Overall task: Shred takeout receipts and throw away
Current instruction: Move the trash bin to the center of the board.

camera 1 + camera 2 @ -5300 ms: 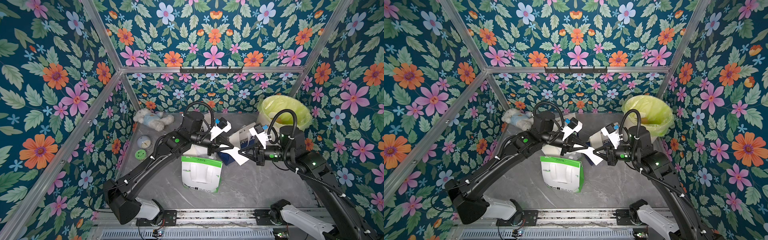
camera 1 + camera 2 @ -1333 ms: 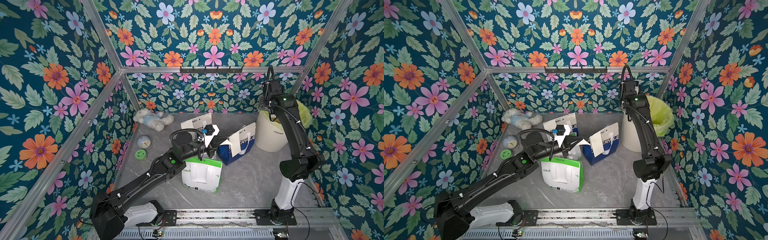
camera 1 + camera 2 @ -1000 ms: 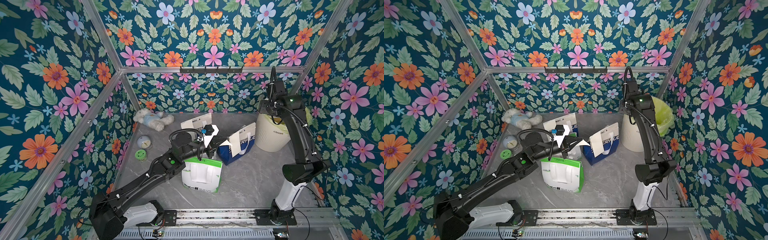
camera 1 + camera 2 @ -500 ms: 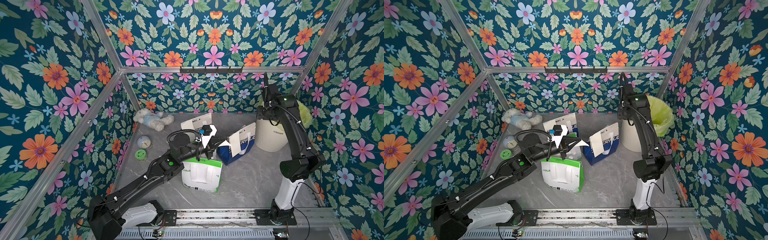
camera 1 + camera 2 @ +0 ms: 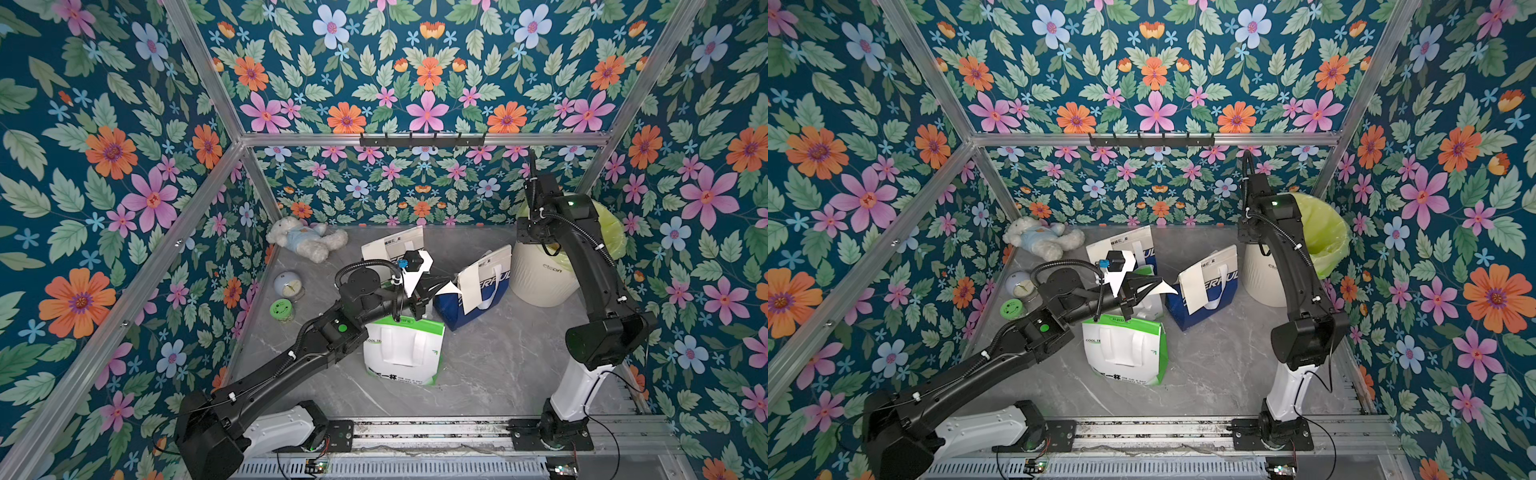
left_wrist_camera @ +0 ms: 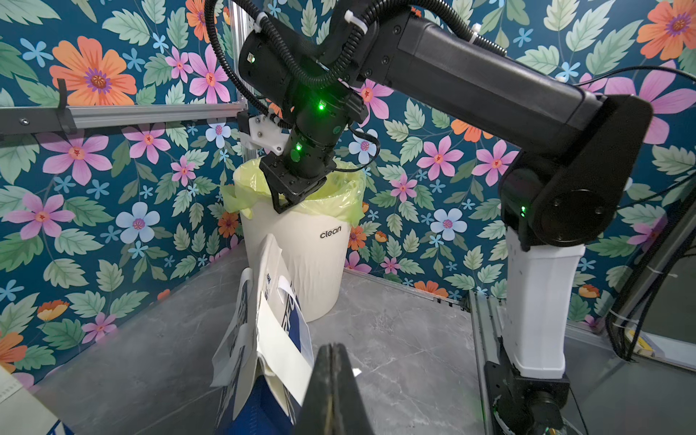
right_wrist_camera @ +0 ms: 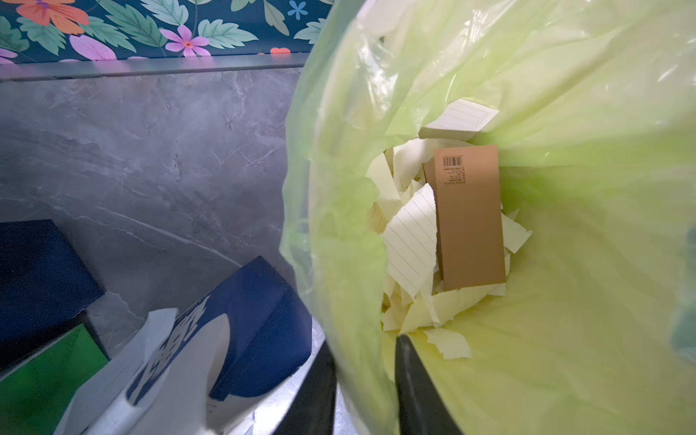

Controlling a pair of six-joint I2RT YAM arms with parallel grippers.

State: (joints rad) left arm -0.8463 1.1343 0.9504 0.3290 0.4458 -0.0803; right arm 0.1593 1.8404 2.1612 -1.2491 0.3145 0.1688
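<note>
My left gripper (image 5: 434, 286) hovers above the green-and-white bag (image 5: 401, 353), shut on a torn white piece of takeout receipt (image 5: 449, 287). In the left wrist view the jaws (image 6: 333, 348) are pressed together, with only a white corner (image 6: 356, 373) showing. A white receipt sheet (image 5: 471, 286) hangs on the face of the blue bag (image 5: 486, 291). My right gripper (image 7: 365, 391) is at the near rim of the white bin (image 5: 540, 274). Its jaws are apart, one finger (image 7: 316, 391) outside the yellow-green liner (image 7: 565, 113) and the other inside. Torn lined paper (image 7: 410, 241) lies at the bottom.
A brown barcoded card (image 7: 469, 218) lies on the scraps in the bin. Another white-and-blue bag (image 5: 390, 249) stands behind my left wrist. A plush bear (image 5: 303, 243), a small clock (image 5: 289, 284) and a green disc (image 5: 281, 309) sit at the back left. Flowered walls close in three sides.
The right gripper's jaws have opened while the arm moved across to the bin. The left arm eased a little to the left, still holding its torn piece.
</note>
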